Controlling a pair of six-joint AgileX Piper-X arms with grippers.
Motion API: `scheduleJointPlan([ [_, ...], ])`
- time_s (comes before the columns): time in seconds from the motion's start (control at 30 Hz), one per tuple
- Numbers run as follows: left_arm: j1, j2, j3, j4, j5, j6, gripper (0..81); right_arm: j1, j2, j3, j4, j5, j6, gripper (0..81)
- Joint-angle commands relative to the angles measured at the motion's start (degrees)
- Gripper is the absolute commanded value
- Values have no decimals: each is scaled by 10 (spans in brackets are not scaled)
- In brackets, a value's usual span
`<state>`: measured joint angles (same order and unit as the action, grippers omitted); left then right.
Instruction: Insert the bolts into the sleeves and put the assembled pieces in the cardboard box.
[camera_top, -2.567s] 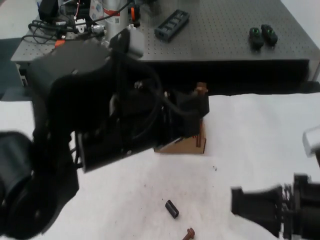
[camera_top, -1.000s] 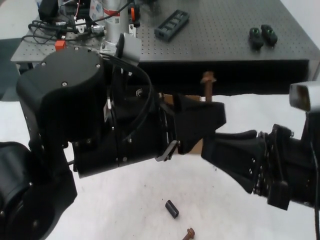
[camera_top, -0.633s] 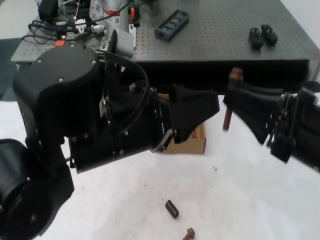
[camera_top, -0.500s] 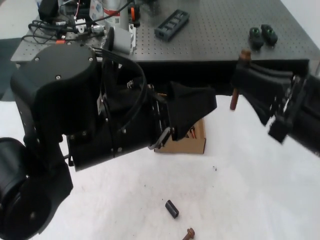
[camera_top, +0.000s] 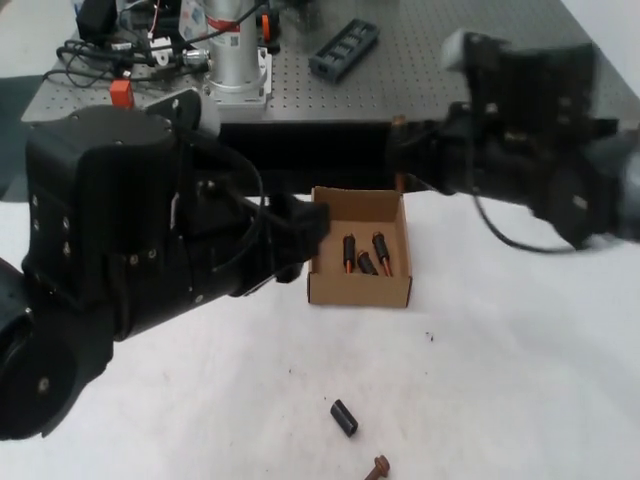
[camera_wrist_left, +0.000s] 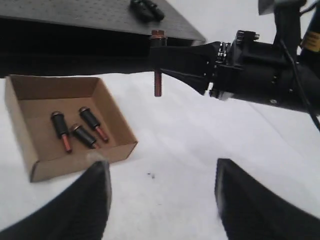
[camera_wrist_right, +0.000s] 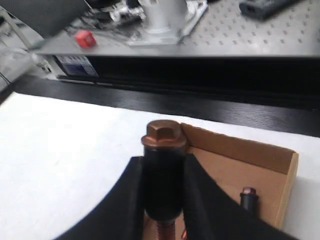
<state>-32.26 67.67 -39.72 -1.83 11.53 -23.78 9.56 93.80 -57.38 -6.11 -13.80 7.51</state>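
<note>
My right gripper (camera_wrist_right: 162, 200) is shut on an assembled piece (camera_wrist_right: 161, 172), a black sleeve with a copper bolt through it, held upright. In the high view this gripper (camera_top: 400, 150) hangs over the far rim of the cardboard box (camera_top: 360, 292). Three assembled pieces (camera_wrist_left: 82, 135) lie inside the box (camera_wrist_left: 85, 157). My left gripper (camera_wrist_left: 160, 200) stands open with nothing between its fingers, just short of the box's near left side (camera_top: 300, 228). A loose black sleeve (camera_top: 344, 417) and a loose copper bolt (camera_top: 378, 467) lie on the white cloth near the front.
A dark perforated bench (camera_top: 430, 70) runs behind the cloth, carrying a black tray (camera_top: 343, 48), a metal post (camera_top: 235, 45), cables and two small black parts (camera_top: 525, 72). Open white cloth lies right of the box and around the loose parts.
The right gripper came in, took the assembled piece at the left gripper, and carried it up and back over the box's far rim. The left arm drew back to the left, uncovering the box.
</note>
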Motion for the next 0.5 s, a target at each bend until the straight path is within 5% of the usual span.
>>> scheduleJointPlan([
  [0.0, 3, -6, -2, 3, -11, 8, 385, 7, 102, -109, 85, 44, -22, 18],
  [0.27, 6, -6, -2, 11, -11, 8, 138, 32, 236, -241, 196, 97, -62, 18],
  [0.37, 6, -6, -2, 11, -11, 8, 104, 37, 251, -257, 215, 112, -62, 1],
  [0.47, 6, -6, -2, 11, -11, 8, 105, 36, 253, -257, 226, 113, -62, 86],
])
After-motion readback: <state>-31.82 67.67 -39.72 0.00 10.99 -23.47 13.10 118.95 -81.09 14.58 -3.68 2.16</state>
